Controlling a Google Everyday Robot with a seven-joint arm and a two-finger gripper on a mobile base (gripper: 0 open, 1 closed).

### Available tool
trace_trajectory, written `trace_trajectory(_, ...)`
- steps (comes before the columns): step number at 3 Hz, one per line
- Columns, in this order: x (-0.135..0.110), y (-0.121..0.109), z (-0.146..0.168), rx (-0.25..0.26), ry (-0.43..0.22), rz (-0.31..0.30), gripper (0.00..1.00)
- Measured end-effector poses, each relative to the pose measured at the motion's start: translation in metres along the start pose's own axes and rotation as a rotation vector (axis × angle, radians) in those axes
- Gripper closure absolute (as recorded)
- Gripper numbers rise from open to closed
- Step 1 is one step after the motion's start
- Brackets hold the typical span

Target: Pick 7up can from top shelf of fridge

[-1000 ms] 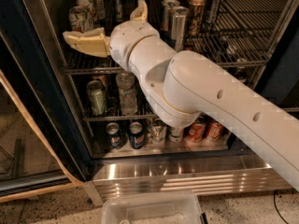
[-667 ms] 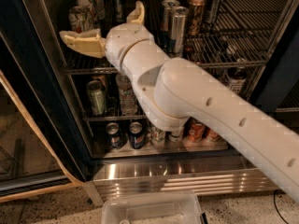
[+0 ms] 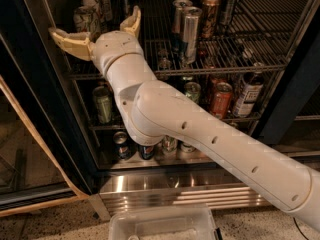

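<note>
One 7up can (image 3: 83, 18): pale whitish-silver body with darker markings, upright; its colours are hard to read in the dim light.
Place: on the top shelf (image 3: 225, 67) of the fridge (image 3: 175, 190), at the 9 o'clock end, about 10 o'clock in your view.
Hand (image 3: 94, 23): released, tan fingers (image 3: 67, 39) spread wide, gripping nothing.
Can against hand: you see it between the two fingers, toward 12 o'clock from the palm; contact cannot be told.

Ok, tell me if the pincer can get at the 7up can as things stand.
Probably yes: the open pincer hangs just before the 7up can on the top shelf, nothing between them.
</note>
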State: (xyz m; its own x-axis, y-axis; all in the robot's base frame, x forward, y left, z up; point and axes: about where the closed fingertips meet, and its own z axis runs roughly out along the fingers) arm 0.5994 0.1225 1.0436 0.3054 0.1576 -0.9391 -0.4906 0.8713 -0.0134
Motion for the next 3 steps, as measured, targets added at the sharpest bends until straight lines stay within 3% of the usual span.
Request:
trace_trajectory(2,-0.005,0.002,0.0,-0.015,0.037,0.007,0.0)
trace_trajectory(3,-0.03,-0.003,-0.002,-0.035,0.088,-0.042,0.0)
